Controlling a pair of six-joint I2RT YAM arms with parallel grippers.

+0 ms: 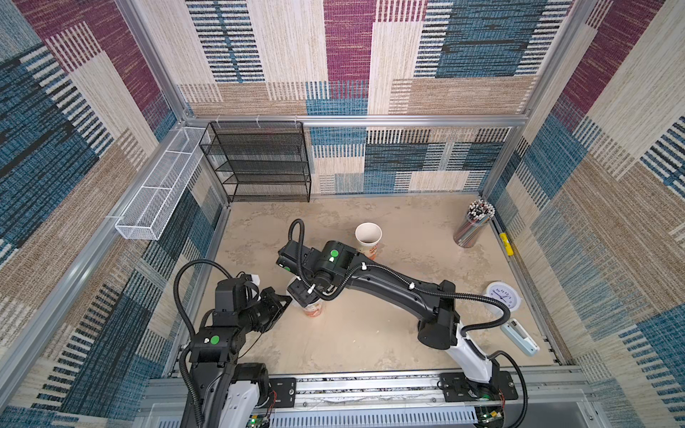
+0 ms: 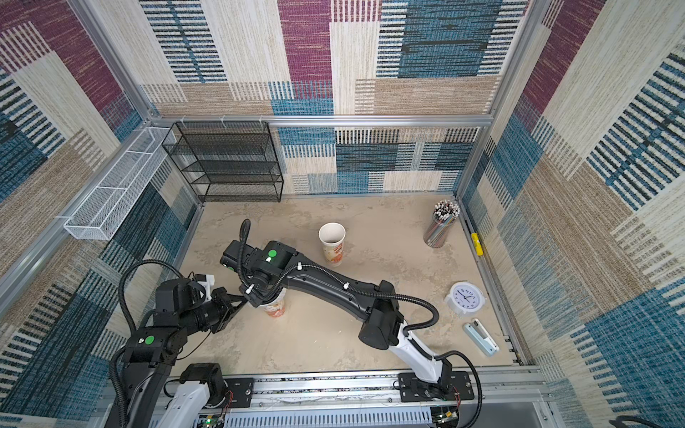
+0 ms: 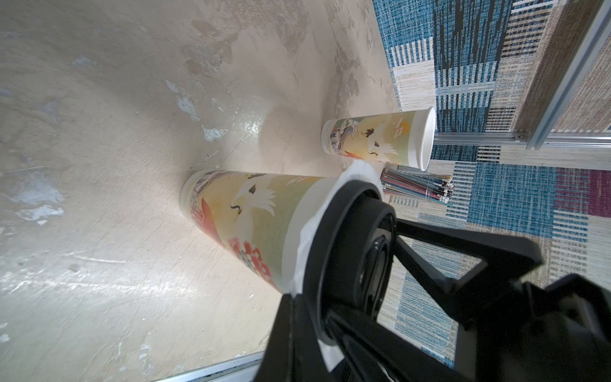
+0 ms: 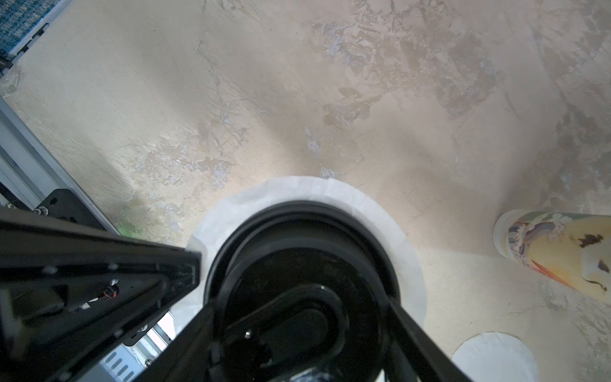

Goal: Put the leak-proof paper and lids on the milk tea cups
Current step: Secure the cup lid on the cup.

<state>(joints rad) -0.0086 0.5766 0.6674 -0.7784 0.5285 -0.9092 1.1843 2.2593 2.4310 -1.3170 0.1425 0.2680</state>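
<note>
Tabletop (image 1: 370,333) looked matt beige, plaster-like, rough and mottled, with a faint sheen in patches. Near milk tea cup (image 3: 258,225) and far milk tea cup (image 3: 373,139) were smooth printed paper, satin finish. Leak-proof paper (image 4: 297,188) was thin, translucent, slightly creased. Black lid (image 4: 297,264) was glossy plastic. Rack (image 1: 259,166) was black metal mesh; basket (image 1: 155,207) white wire mesh. Frame rail (image 1: 407,120) was dull silver metal. Wall (image 1: 348,55) looked like coarse woven cloth.

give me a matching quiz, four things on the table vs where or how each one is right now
1 near cup
2 far cup
3 straw holder
4 clock

a in the far right corner
b mouth open, uncovered
c beside the blue-white device
d leak-proof paper and black lid on top

Pairs: 1-d, 2-b, 3-a, 4-c
</note>
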